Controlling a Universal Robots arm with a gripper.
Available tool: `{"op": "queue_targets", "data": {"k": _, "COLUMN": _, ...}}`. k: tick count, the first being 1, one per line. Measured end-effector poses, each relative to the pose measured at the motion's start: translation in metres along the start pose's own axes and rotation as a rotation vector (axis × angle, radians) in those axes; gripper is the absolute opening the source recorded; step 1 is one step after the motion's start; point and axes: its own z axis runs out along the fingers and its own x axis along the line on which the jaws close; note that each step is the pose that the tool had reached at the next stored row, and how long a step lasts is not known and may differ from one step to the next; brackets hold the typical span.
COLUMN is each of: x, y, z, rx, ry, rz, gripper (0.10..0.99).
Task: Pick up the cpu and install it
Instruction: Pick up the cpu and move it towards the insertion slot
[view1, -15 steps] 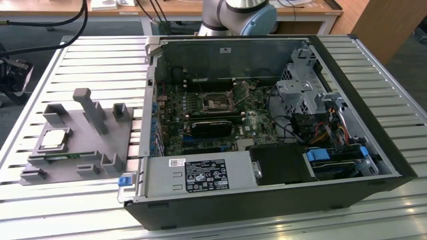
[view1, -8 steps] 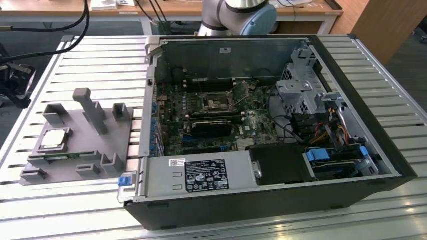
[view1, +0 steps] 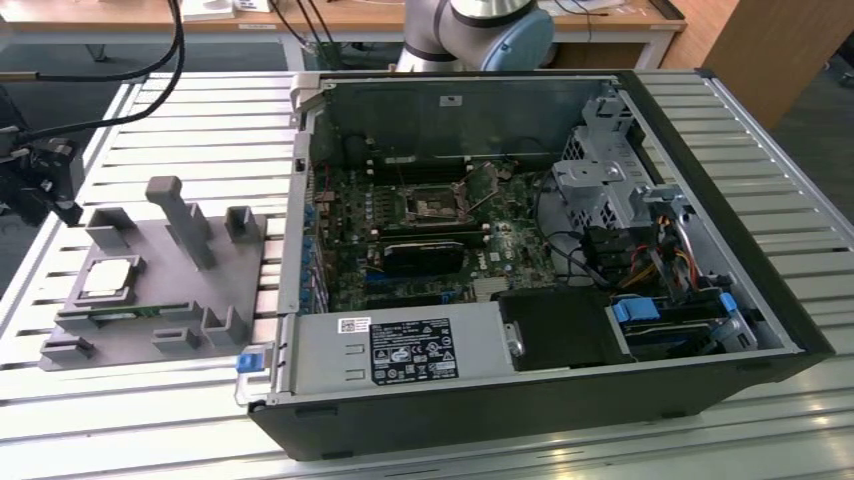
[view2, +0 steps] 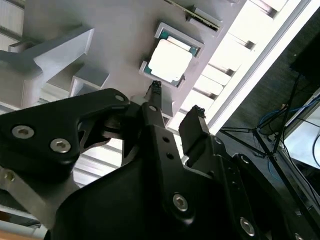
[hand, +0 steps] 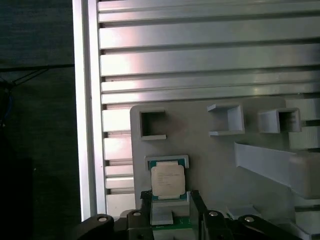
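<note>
Here's the gripper (view2: 175, 105) hanging over the grey holder tray (view1: 147, 335), and its 2 black fingers (view2: 156, 92) are spread wide with nothing between them. Plenty of daylight in that gap. The tips are well above the cpu (view2: 169, 61) and clear of it, no contact that I can see.

The cpu lies flat in its shallow square pocket on the tray, shiny metal top facing up and catching the light. It's a square chip, so there's no long side to speak of. Its 4 edges run in line with the pocket's walls and with the tray's own edges, and a thin blue-green rim shows all round the metal top. In the first wrist view the 2 fingertips stand either side of the pocket's near end, lined up with the chip's 2 opposite edges.

In the exterior view the tray lies on the slotted metal table (view1: 200, 120), to the exterior view's left of the open computer case (view1: 534, 420). A green memory stick (view1: 130, 316) lies in the tray just beside the cpu's pocket. The motherboard socket (view1: 434, 207) is inside the case, well apart from the chip.
</note>
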Motion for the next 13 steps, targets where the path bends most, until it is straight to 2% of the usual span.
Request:
{"op": "queue_targets", "data": {"k": 1, "x": 0.0, "y": -0.0001, "z": 0.0019, "rx": 0.0, "ry": 0.0008, "rz": 0.0, "gripper": 0.471}}
{"op": "queue_targets", "data": {"k": 2, "x": 0.0, "y": -0.0002, "z": 0.0036, "rx": 0.0, "ry": 0.0015, "rz": 0.0, "gripper": 0.471}}
{"op": "queue_targets", "data": {"k": 4, "x": 0.0, "y": -0.0004, "z": 0.0072, "rx": 0.0, "ry": 0.0033, "rz": 0.0, "gripper": 0.584}}
{"op": "queue_targets", "data": {"k": 5, "x": 0.0, "y": -0.0005, "z": 0.009, "rx": 0.0, "ry": 0.0045, "rz": 0.0, "gripper": 0.584}}
{"op": "queue_targets", "data": {"k": 6, "x": -0.0001, "y": -0.0006, "z": 0.0108, "rx": 0.0, "ry": 0.006, "rz": 0.0, "gripper": 0.647}}
{"op": "queue_targets", "data": {"k": 13, "x": -0.0001, "y": -0.0012, "z": 0.0231, "rx": 0.001, "ry": 0.0099, "rz": 0.0, "gripper": 0.647}}
